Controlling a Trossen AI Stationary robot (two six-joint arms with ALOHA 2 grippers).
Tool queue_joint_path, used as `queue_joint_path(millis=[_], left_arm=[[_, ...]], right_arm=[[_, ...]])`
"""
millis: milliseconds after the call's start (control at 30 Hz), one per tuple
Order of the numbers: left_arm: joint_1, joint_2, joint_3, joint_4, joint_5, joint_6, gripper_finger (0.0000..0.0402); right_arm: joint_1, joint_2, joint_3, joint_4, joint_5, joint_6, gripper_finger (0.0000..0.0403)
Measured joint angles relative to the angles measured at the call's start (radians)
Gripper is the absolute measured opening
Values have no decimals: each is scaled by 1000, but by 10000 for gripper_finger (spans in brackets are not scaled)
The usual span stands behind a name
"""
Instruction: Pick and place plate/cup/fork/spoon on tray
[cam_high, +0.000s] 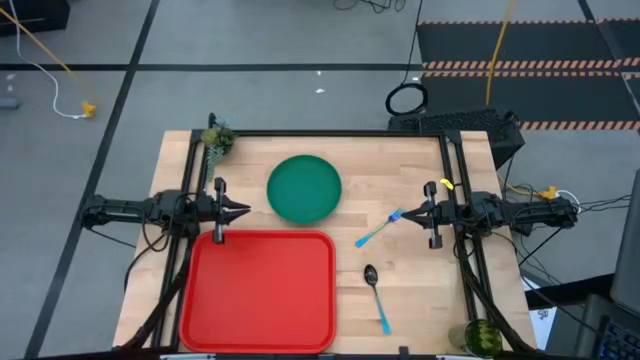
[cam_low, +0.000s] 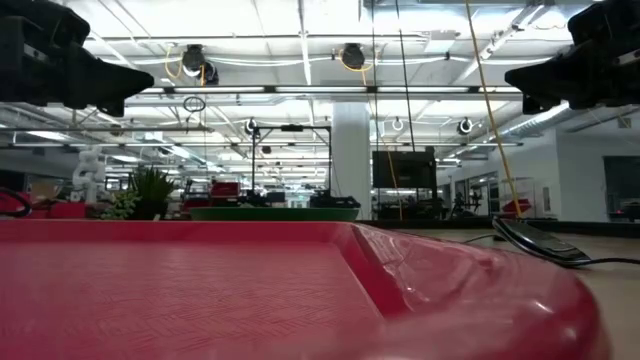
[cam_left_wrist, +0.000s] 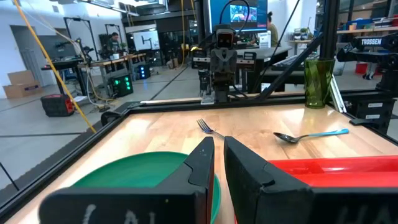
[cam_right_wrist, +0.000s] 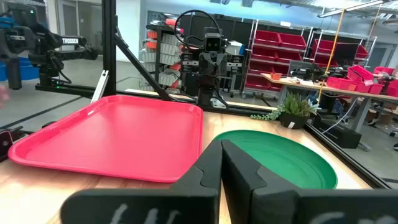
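Tabletop holds fork (cam_high: 378, 231) just beside right tool (cam_high: 408, 212), untouched.
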Motion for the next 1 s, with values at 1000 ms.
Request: queue_joint_path(millis=[1000], left_arm=[[0, 0, -1, 9, 0, 0, 42]], right_arm=[[-1, 0, 0, 53, 53, -34, 0]])
